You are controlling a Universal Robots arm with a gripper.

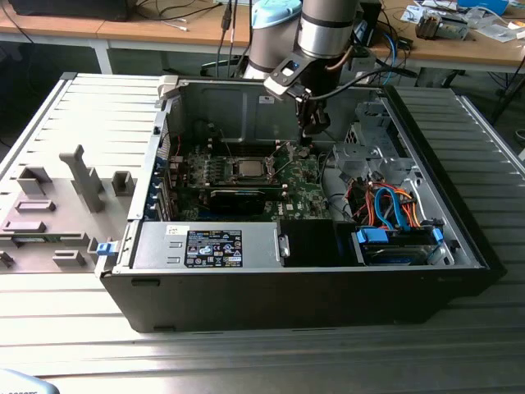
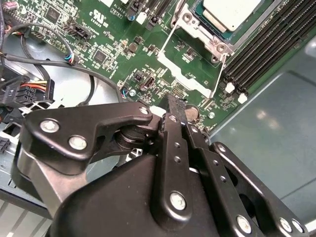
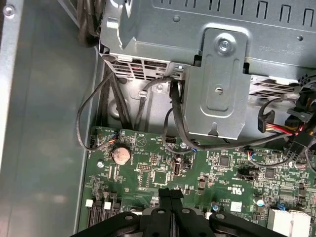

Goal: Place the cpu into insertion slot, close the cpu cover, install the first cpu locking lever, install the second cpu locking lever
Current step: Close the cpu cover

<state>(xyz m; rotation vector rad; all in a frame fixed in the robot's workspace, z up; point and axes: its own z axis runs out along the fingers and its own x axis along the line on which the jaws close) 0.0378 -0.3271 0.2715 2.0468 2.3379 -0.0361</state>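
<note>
Your tool (image 2: 176, 104) has its two black fingers (image 2: 172, 143) pressed flat together, and you can see nothing gripped between them. In both wrist views the tip (image 3: 170, 193) hangs low over the green motherboard (image 3: 217, 173); whether it touches the board cannot be told. A round coin battery (image 3: 121, 155) sits on the board near the tip. Beyond the tip in the second wrist view, well apart from it, the cpu (image 2: 229, 10) lies with its dull silver top facing up inside the insertion slot (image 2: 200, 30), whose metal rim with screw heads frames it. Long black memory slots (image 2: 266, 44) run alongside that socket, farther from the tool. In the first wrist view a grey metal drive cage (image 3: 222, 74) rises past the board's edge, with black cables (image 3: 173, 113) dropping from it. In the exterior view the arm (image 1: 328, 33) reaches down into the open computer case (image 1: 287, 287), the tool (image 1: 306, 149) stands to the exterior view's right of the cpu (image 1: 248, 169), and the case rests on the ribbed metal bench (image 1: 246, 361).
</note>
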